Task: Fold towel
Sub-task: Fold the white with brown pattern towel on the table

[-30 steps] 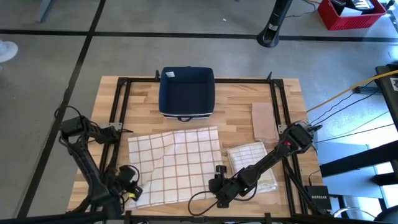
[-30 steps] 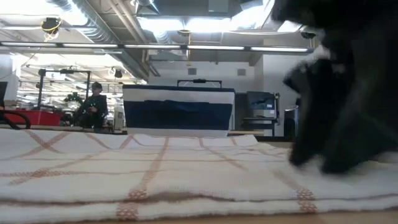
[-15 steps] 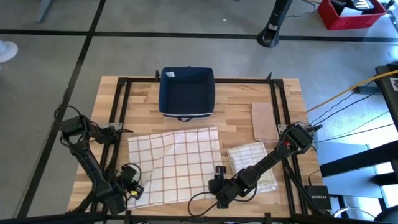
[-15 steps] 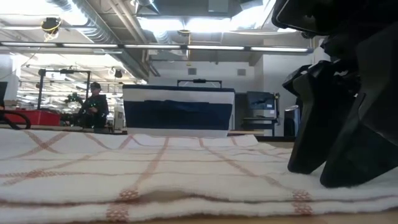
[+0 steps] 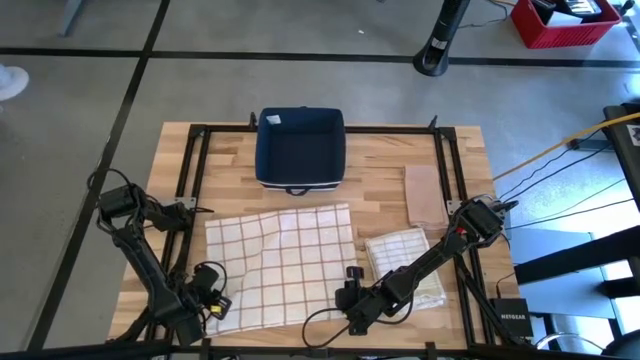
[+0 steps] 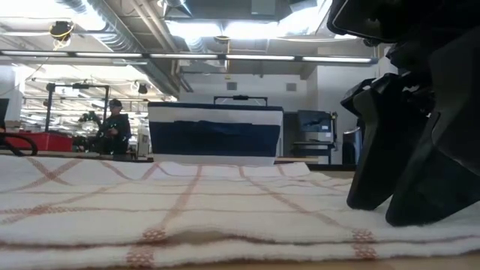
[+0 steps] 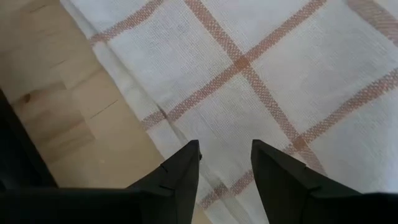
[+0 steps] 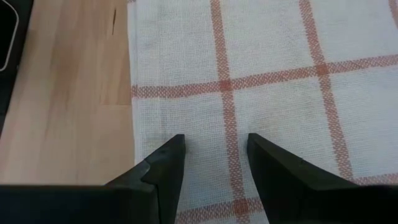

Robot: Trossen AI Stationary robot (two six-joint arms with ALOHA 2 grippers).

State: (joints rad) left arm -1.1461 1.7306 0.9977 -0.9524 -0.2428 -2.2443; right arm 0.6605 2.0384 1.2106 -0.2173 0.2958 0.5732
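Note:
A white towel with red-brown checks [image 5: 285,265] lies spread flat on the wooden table, left of centre. My left gripper [image 5: 213,306] stands open over the towel's near left corner; in its wrist view the fingers [image 7: 225,149] straddle a strip just inside the towel's left edge [image 7: 134,102]. My right gripper [image 5: 347,300] is open at the towel's near right corner, its fingers [image 8: 216,142] standing just inside the right edge. In the low view it [image 6: 382,210] stands on the towel's right end. My left gripper points steeply down over the towel near its near left corner; whether its fingertips touch the cloth, I cannot tell. My right gripper sets its two open fingertips [image 6: 364,202] on the towel's top face near the near right corner [image 6: 360,240], slanting down from the right. The towel lies flat under them.
A dark blue basket [image 5: 300,150] stands at the far middle. A folded checked towel [image 5: 405,265] lies right of the spread one, and a folded brown cloth [image 5: 425,195] beyond it. Black frame rails [image 5: 195,180] run along the table's sides.
My left gripper has tipped a little steeper over the towel's near left corner. The towel lies as before.

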